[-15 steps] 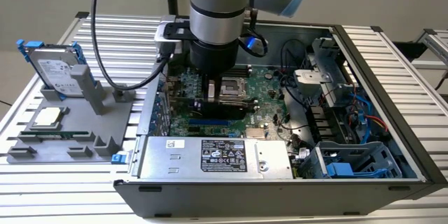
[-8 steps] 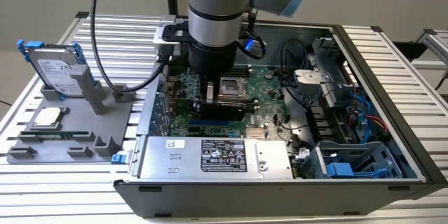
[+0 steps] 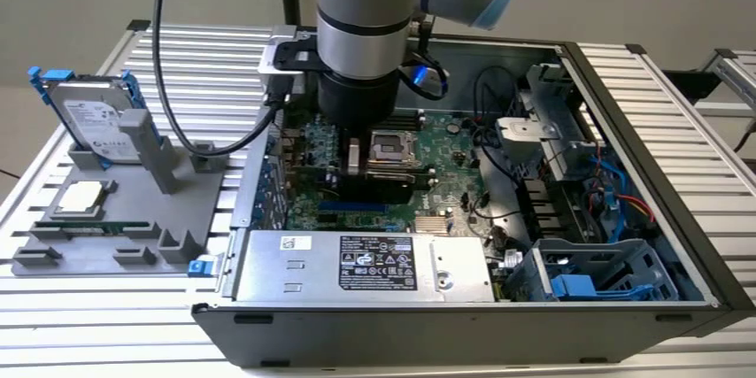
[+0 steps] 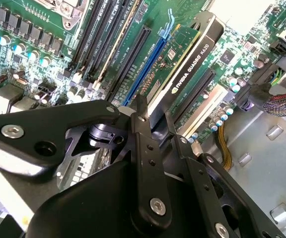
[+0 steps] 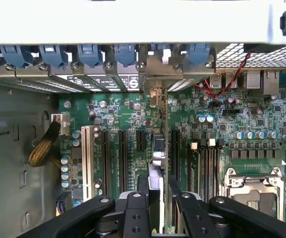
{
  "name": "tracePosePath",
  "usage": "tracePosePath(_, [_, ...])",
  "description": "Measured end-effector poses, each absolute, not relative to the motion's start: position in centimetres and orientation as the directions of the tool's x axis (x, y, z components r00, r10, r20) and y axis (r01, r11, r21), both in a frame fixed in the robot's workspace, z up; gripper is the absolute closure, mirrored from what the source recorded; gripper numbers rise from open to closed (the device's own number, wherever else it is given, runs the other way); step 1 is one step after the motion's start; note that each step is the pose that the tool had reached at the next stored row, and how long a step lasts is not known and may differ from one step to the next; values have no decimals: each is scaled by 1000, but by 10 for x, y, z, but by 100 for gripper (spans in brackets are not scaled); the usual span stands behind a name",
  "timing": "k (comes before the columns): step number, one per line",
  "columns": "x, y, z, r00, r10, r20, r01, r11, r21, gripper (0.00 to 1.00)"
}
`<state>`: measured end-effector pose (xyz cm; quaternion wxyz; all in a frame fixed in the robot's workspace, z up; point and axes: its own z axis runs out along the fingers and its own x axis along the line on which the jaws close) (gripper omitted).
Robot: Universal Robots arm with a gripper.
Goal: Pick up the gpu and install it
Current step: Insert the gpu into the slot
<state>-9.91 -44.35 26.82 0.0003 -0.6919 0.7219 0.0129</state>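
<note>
The slatted metal surface (image 3: 661,95) carried the open computer case (image 3: 638,183). My gripper (image 4: 153,121) hung over its motherboard (image 5: 222,124), jaws closed on the gpu (image 4: 190,62), edge-on above the blue slot (image 4: 145,64); I judged squaring its bracket with the rear wall mattered most.

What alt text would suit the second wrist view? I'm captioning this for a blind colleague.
The tool grips the gpu, a slim card with a black cover and green board, standing on edge over the expansion slots of a green motherboard. Long black and blue slots run beside the card, and a bundle of cables lies beyond it.
</note>
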Motion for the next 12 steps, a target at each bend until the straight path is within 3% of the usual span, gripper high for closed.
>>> tracePosePath(12, [-101,-444,263,-42,-999,-26,-999,42,19,100])
